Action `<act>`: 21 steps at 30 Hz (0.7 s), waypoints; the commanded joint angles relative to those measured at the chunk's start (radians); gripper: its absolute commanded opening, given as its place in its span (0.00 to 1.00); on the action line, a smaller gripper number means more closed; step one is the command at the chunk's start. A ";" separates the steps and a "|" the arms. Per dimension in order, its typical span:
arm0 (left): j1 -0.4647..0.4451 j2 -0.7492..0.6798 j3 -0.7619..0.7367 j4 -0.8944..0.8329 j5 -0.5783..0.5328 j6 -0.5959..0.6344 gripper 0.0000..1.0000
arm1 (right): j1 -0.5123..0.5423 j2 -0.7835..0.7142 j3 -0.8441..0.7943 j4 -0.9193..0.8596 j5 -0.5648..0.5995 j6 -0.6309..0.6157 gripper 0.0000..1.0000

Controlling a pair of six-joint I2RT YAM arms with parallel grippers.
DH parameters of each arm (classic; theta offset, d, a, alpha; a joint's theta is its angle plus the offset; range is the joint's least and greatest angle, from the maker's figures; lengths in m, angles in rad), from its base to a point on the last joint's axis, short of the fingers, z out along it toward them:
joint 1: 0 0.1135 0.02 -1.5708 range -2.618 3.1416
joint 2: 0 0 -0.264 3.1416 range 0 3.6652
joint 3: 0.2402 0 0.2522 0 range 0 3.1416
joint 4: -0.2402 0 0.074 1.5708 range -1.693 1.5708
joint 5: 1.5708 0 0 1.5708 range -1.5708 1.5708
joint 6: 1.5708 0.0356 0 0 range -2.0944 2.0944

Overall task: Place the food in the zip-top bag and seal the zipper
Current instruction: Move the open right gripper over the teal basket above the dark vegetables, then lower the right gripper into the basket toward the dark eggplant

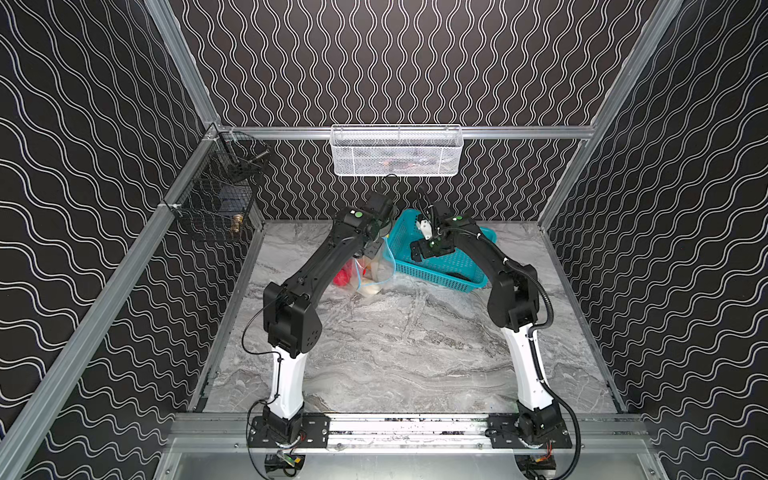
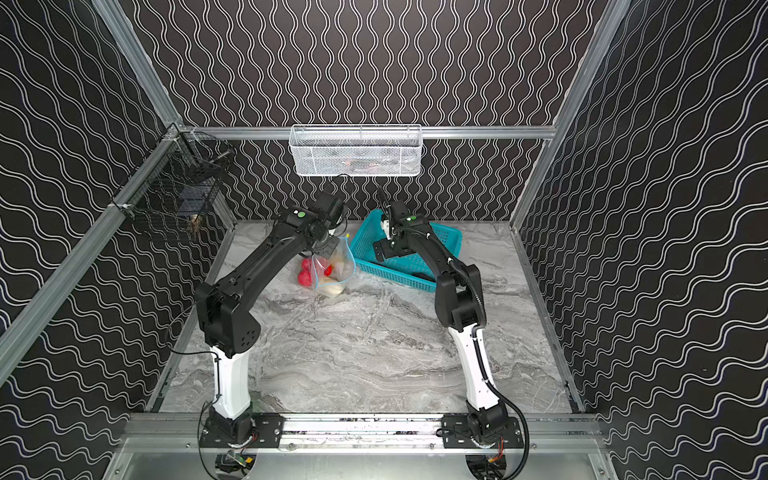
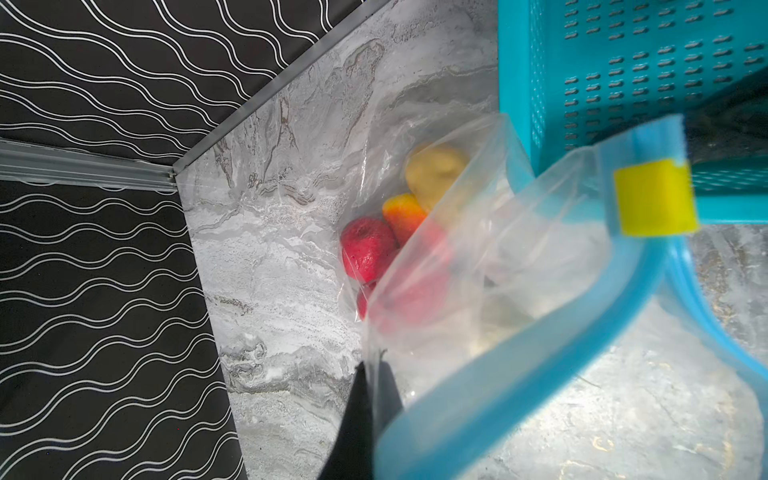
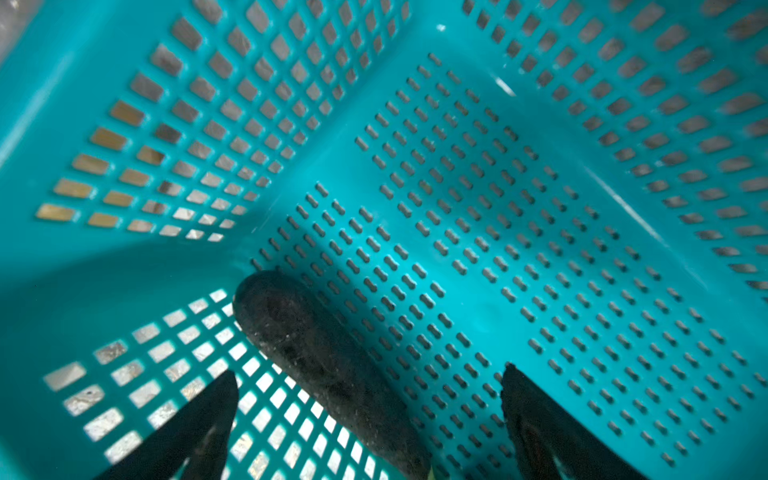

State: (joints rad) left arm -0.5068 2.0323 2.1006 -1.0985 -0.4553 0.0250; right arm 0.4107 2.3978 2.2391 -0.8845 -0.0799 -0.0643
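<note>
The clear zip-top bag hangs at the table's back left of centre, seen in both top views. My left gripper is shut on the bag's side edge just below the mouth. The light blue zipper gapes open, its yellow slider at one end. Inside lie food pieces: a red round one, a yellow-brown potato and an orange-yellow piece. My right gripper is open inside the teal basket, its fingers either side of a dark elongated food piece.
The teal basket stands right beside the bag, toward the back wall. A white mesh basket hangs on the back rail and a black wire basket on the left rail. Marble tabletop spreads toward the front.
</note>
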 commanded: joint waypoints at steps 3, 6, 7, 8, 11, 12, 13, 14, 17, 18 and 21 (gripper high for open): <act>0.001 0.009 0.013 -0.006 0.009 -0.020 0.00 | 0.002 0.006 0.009 -0.021 -0.066 -0.041 0.99; 0.002 0.015 0.018 -0.010 0.009 -0.021 0.00 | 0.002 0.025 0.033 -0.034 -0.070 -0.040 0.99; 0.002 0.017 0.019 -0.011 0.009 -0.023 0.00 | 0.002 0.034 0.044 -0.041 -0.071 -0.041 0.99; 0.002 0.017 0.018 -0.011 0.009 -0.023 0.00 | 0.001 0.040 0.049 -0.046 -0.073 -0.042 0.99; 0.002 0.015 0.019 -0.009 0.007 -0.023 0.00 | 0.002 0.056 0.048 -0.047 -0.073 -0.035 0.98; 0.002 0.016 0.021 -0.009 0.008 -0.023 0.00 | 0.002 0.061 0.049 -0.049 -0.074 -0.035 0.98; 0.002 0.015 0.021 -0.011 0.008 -0.022 0.00 | 0.002 0.065 0.049 -0.051 -0.072 -0.034 0.97; 0.001 0.015 0.022 -0.012 0.008 -0.023 0.00 | 0.002 0.070 0.052 -0.051 -0.073 -0.031 0.96; 0.002 0.012 0.018 -0.009 0.004 -0.022 0.00 | 0.003 0.079 0.058 -0.050 -0.073 -0.025 0.95; 0.002 0.010 0.015 -0.008 0.004 -0.022 0.00 | 0.003 0.081 0.060 -0.050 -0.076 -0.025 0.94; 0.002 0.011 0.014 -0.006 0.000 -0.021 0.00 | 0.005 0.087 0.073 -0.054 -0.082 -0.029 0.93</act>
State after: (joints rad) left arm -0.5064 2.0487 2.1136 -1.1027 -0.4515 0.0212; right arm 0.4114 2.4798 2.2944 -0.9184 -0.1413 -0.0830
